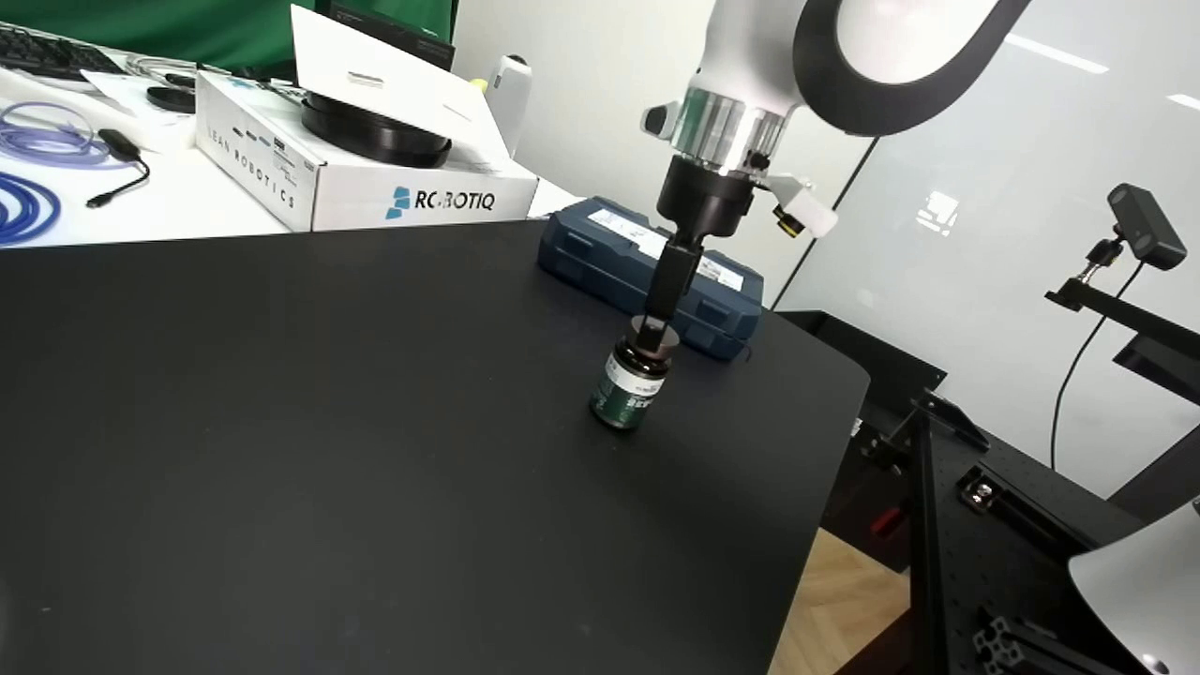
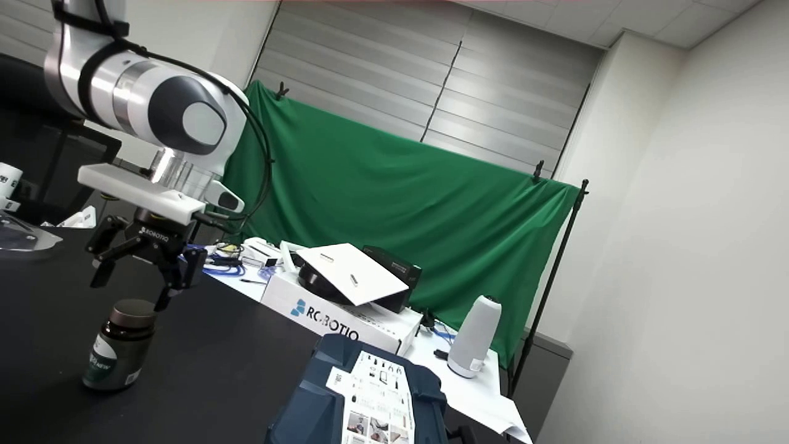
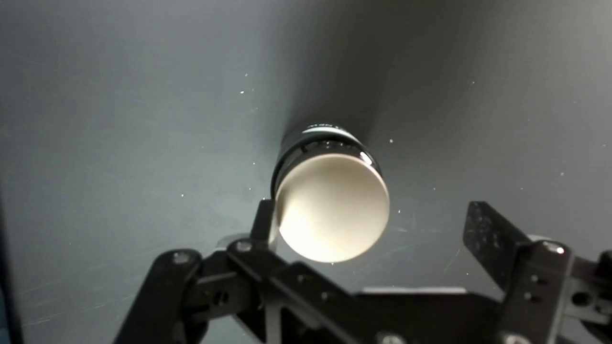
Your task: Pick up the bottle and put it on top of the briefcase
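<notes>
The bottle (image 1: 621, 398) stands upright on the black table, dark with a green and white label. It also shows in an exterior view (image 2: 117, 357) and in the wrist view, where its pale cap (image 3: 334, 210) faces me. My gripper (image 3: 370, 210) is open around the cap's height. Its left finger lies against or very close to the cap's left edge, while the right finger is well apart from it. The gripper also shows in both exterior views (image 1: 653, 336) (image 2: 130, 296), just above the bottle. The navy briefcase (image 1: 600, 267) lies flat behind the bottle, also in an exterior view (image 2: 311, 404).
A white lettered box (image 1: 422, 197) with a black round item and a white panel on it stands beyond the table's far edge. Blue cables (image 1: 28, 206) lie near it. The black table (image 1: 328, 450) ends at a right edge beside the robot's mount.
</notes>
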